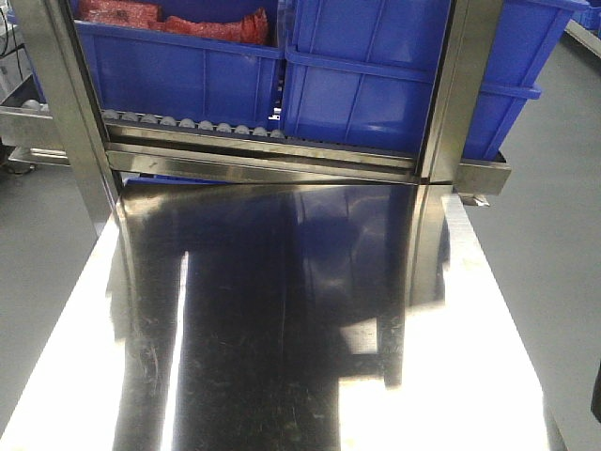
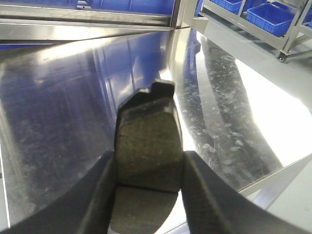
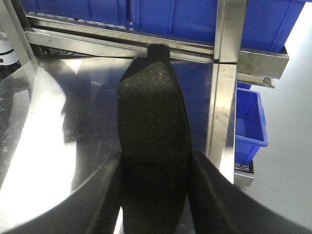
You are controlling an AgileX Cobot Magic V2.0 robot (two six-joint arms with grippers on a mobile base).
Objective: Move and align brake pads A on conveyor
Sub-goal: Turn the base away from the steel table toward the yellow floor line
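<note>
My left gripper (image 2: 148, 187) is shut on a brake pad (image 2: 148, 146), grey-brown friction face up with its central groove between the jaws, held above the shiny steel tabletop (image 2: 58, 107). My right gripper (image 3: 155, 195) is shut on a second brake pad (image 3: 153, 117), dark and in shadow, also held above the steel tabletop (image 3: 44, 126). Neither gripper nor any pad shows in the front view, which shows the steel tabletop (image 1: 282, 329) and the rack of bins behind it. The conveyor is out of view.
Blue bins (image 1: 376, 85) sit on a roller rack (image 1: 263, 150) behind the tabletop; one holds red bags (image 1: 169, 19). Steel rack posts (image 1: 455, 94) stand at the table's back. More blue bins (image 2: 273, 17) stand on a side rack; another blue bin (image 3: 249, 124) sits low beside the table.
</note>
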